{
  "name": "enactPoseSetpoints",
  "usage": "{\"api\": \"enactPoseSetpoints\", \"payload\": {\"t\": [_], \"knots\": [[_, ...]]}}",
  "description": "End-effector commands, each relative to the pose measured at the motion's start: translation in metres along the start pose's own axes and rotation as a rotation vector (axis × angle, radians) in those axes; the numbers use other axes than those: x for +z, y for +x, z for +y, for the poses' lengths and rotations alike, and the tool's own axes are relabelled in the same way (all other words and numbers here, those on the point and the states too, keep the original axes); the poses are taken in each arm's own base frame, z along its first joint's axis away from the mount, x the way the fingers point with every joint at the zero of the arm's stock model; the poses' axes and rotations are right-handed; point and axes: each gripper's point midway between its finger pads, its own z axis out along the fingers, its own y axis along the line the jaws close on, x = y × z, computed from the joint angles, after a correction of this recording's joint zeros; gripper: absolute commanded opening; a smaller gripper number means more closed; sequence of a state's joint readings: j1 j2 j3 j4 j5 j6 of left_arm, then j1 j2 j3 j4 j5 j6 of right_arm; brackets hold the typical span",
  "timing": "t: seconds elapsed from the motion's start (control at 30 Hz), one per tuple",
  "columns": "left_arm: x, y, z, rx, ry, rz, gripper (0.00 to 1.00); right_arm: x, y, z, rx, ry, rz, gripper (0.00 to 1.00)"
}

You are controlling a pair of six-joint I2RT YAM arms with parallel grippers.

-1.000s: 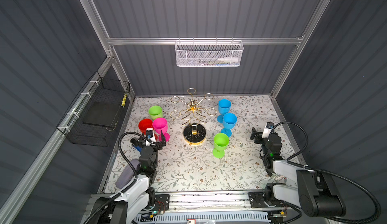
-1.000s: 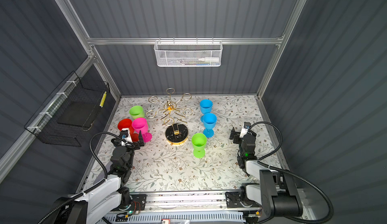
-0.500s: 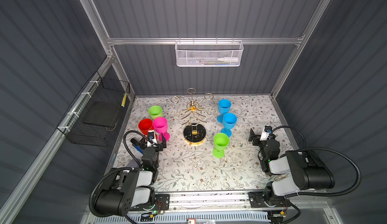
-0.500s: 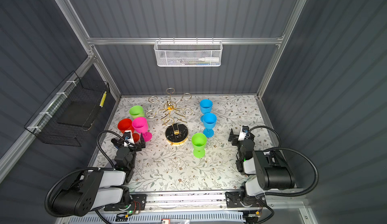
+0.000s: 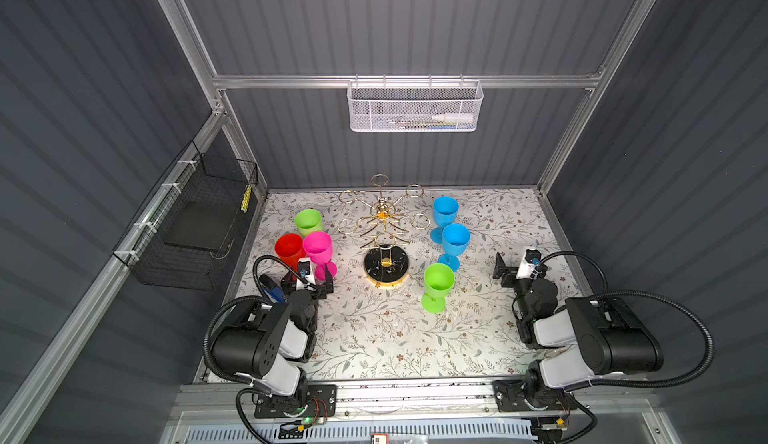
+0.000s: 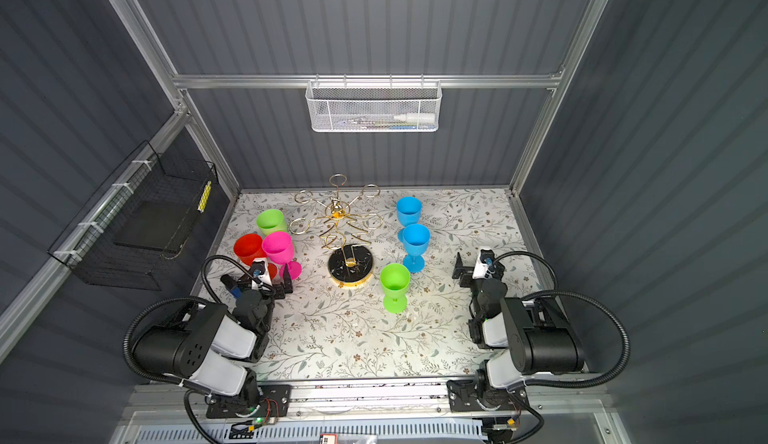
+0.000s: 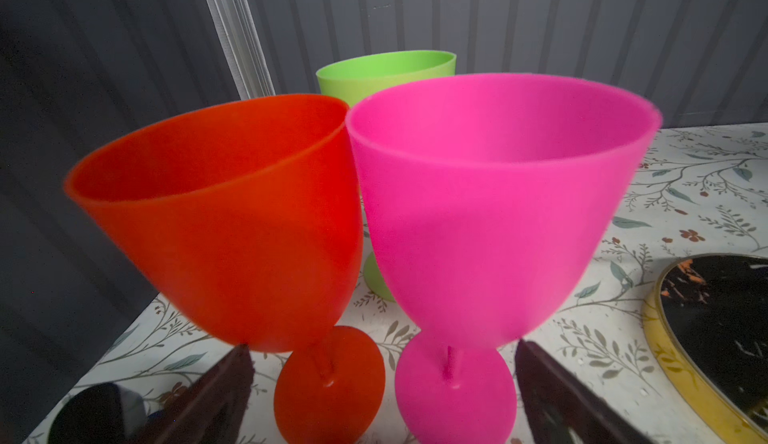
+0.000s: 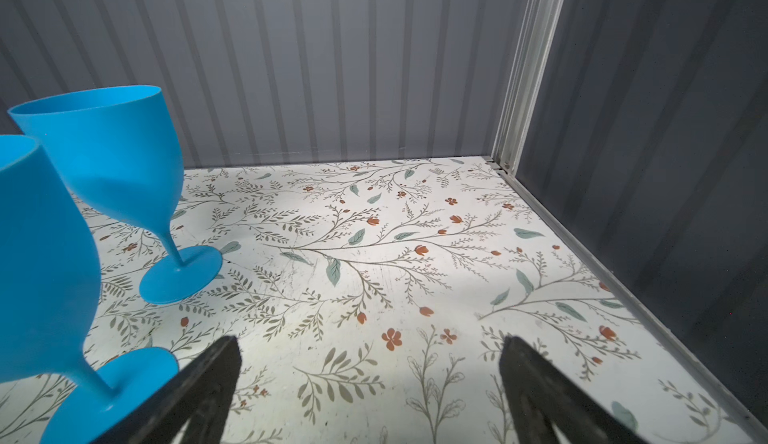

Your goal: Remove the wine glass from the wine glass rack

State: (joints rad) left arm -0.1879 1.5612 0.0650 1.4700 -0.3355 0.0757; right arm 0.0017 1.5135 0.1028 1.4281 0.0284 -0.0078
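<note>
The wine glass rack [image 5: 386,269] stands upright near the middle of the flowered table [image 5: 374,338], toward the back. It has a round black base with a gold rim, and its gold wire arms spread out above. 6 plastic wine glasses stand upright on the table around it, all apart from the rack.

3 of them cluster tightly on the rack's left: a green glass [image 5: 308,222] at the back, with a red glass [image 5: 289,246] and a pink glass [image 5: 318,246] in front of it. In the left wrist view the red and pink rims meet or nearly meet. On the rack's right the back blue glass [image 5: 445,211] and the front blue glass [image 5: 456,238] stand close together. A second green glass [image 5: 439,282] stands nearer the front, just beside the base.

The left gripper [image 5: 308,284] sits low over the table just in front of the red and pink glasses, its jaws spread wide and holding nothing. In its wrist view the feet of both glasses show between the 2 dark fingers [image 7: 216,392]; I cannot tell whether they touch.

The right gripper [image 5: 517,269] sits low near the table's right edge, apart from the front blue glass. Its jaws are also wide apart, with only table between them.

A white mesh basket [image 5: 415,107] hangs on the back wall and a black wire basket [image 5: 187,230] on the left wall.
</note>
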Motion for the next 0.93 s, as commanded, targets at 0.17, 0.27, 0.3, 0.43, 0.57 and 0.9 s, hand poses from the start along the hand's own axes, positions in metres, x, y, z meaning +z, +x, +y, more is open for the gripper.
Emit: {"api": "enactPoseSetpoints", "payload": {"t": [0.17, 0.27, 0.3, 0.43, 0.57, 0.9], "knots": [[0.012, -0.005, -0.002, -0.003, -0.003, -0.026, 1.00, -0.001, -0.008, 0.003, -0.018, -0.019, -0.032, 0.99], [0.015, 0.000, -0.003, 0.001, 0.000, -0.012, 0.99, -0.002, -0.008, 0.005, -0.021, -0.025, -0.036, 0.99], [0.015, 0.000, -0.003, 0.001, -0.001, -0.012, 1.00, -0.003, -0.008, 0.005, -0.021, -0.026, -0.038, 0.99], [0.015, 0.002, -0.002, 0.005, -0.007, -0.006, 0.99, -0.003, -0.008, 0.005, -0.022, -0.028, -0.037, 0.99], [0.021, 0.007, -0.002, 0.003, -0.019, 0.010, 1.00, -0.003, -0.008, 0.005, -0.022, -0.029, -0.038, 0.99], [0.024, 0.011, 0.000, -0.002, -0.033, 0.021, 1.00, 0.007, -0.004, 0.002, -0.029, 0.010, 0.019, 0.99]]}}
